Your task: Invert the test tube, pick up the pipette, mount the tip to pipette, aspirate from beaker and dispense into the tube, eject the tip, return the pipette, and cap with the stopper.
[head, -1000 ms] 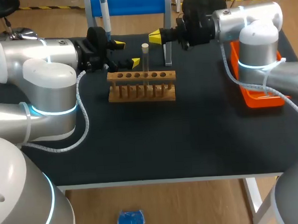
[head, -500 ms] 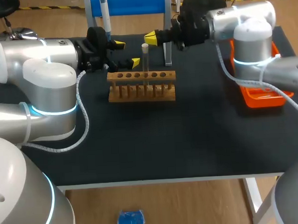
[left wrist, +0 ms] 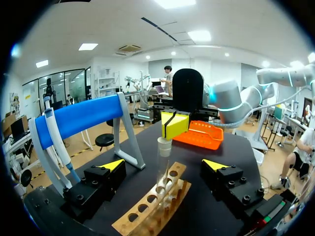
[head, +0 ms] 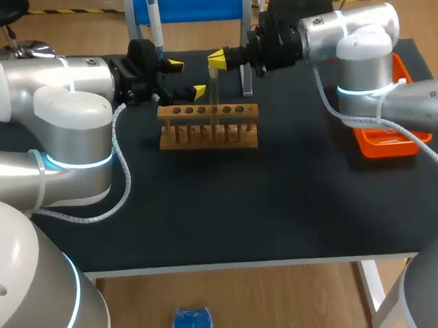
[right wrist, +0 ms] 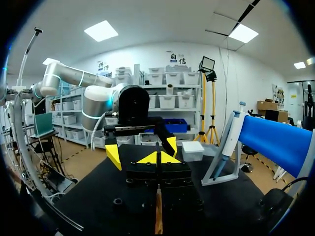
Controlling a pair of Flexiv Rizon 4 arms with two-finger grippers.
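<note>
The test tube (head: 214,91) stands upright in the wooden rack (head: 240,137). The left gripper (head: 186,77) has its jaws open at the rack's end. The right gripper (head: 217,59), jaws closed, is above the rack at the tube's top.

— The rack (head: 208,125), is it wood?
— Yes, plain matt wood. The test tube (left wrist: 164,164) is clear and glossy, the table (head: 243,207) is matt black, and the tray (head: 383,148) is smooth, shiny orange plastic.
</note>
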